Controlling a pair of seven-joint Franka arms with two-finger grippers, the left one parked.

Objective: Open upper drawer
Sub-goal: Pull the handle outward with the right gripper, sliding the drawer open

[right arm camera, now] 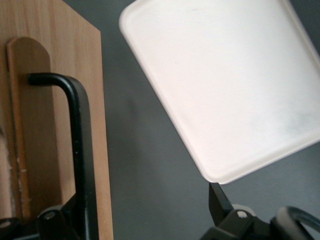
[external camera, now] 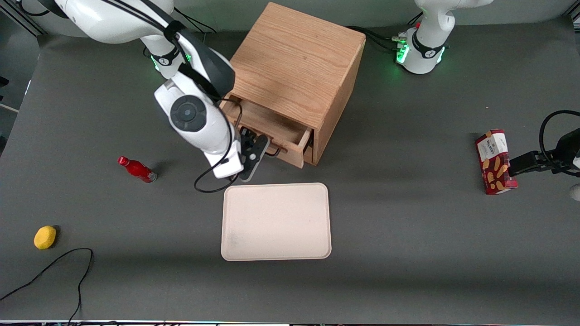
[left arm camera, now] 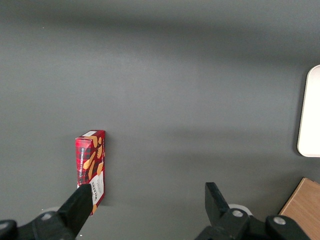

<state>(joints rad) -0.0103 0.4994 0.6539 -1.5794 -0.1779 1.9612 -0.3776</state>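
The wooden cabinet (external camera: 297, 63) stands at the middle of the table. Its upper drawer (external camera: 272, 129) is pulled partway out toward the front camera, and its shallow wooden inside shows. My right gripper (external camera: 256, 151) is at the drawer's front, by the thin black wire handle (external camera: 273, 152). In the right wrist view the gripper (right arm camera: 145, 200) is open. The handle (right arm camera: 82, 150) runs along the drawer front (right arm camera: 30, 125), just inside one finger (right arm camera: 67, 212). The other finger (right arm camera: 218, 200) is well apart from it. The lower drawer is hidden under the upper one.
A pale tray (external camera: 275, 222) lies on the table just nearer the camera than the gripper, also in the wrist view (right arm camera: 225, 85). A red bottle (external camera: 137, 169), a yellow object (external camera: 45, 237) and a cable (external camera: 68, 271) lie toward the working arm's end. A red cookie box (external camera: 495, 161) lies toward the parked arm's end.
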